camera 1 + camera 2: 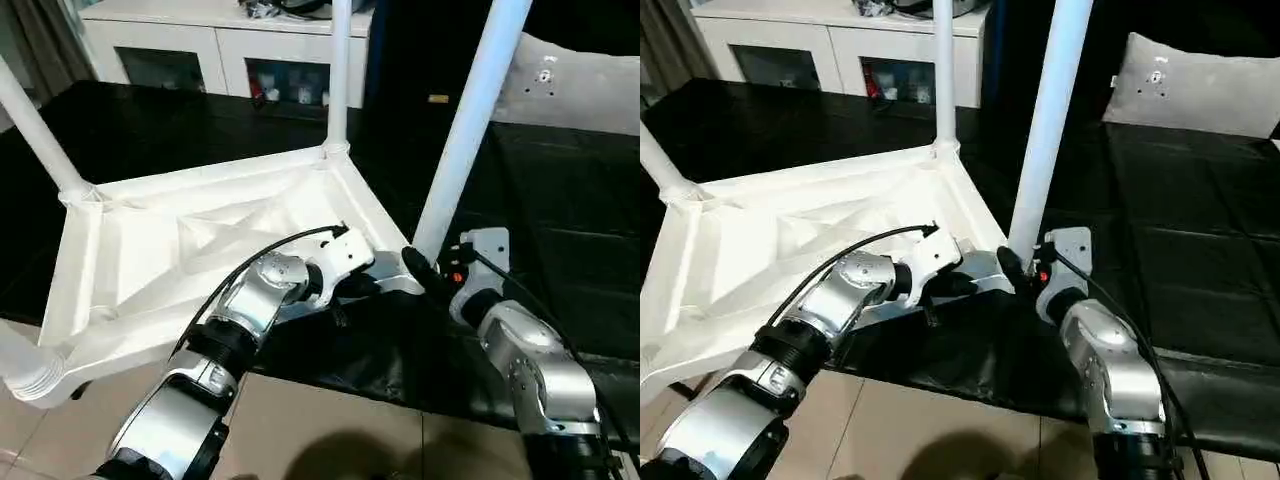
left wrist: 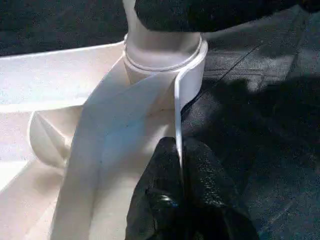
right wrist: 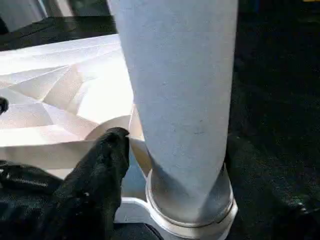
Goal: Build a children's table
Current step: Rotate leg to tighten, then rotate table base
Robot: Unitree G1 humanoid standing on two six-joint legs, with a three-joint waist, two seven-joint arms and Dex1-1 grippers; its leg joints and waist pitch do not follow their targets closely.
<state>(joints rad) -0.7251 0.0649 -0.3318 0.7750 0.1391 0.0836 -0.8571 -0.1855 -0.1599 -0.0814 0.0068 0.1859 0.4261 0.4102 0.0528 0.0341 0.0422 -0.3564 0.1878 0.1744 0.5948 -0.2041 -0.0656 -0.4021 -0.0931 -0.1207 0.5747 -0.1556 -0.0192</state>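
Note:
The children's table lies upside down on a black mat, its white ribbed top [image 1: 200,230] facing up. Legs stand in the far socket [image 1: 340,70], the left socket [image 1: 35,130] and the near-right socket [image 1: 470,120]; a fourth leg [image 1: 20,370] pokes in at the front left corner. My left gripper [image 1: 372,285] is shut on the top's thin rim [image 2: 177,100], just short of the near-right socket. My right gripper [image 1: 425,265] sits at the base of the near-right leg [image 3: 180,100], open, with one finger [image 3: 105,170] a little clear of the leg.
A white cabinet with glass doors [image 1: 220,50] stands at the back. A grey cushion [image 1: 570,80] lies at the far right on the black mat [image 1: 560,250]. Tan floor [image 1: 330,420] shows in front, under my forearms.

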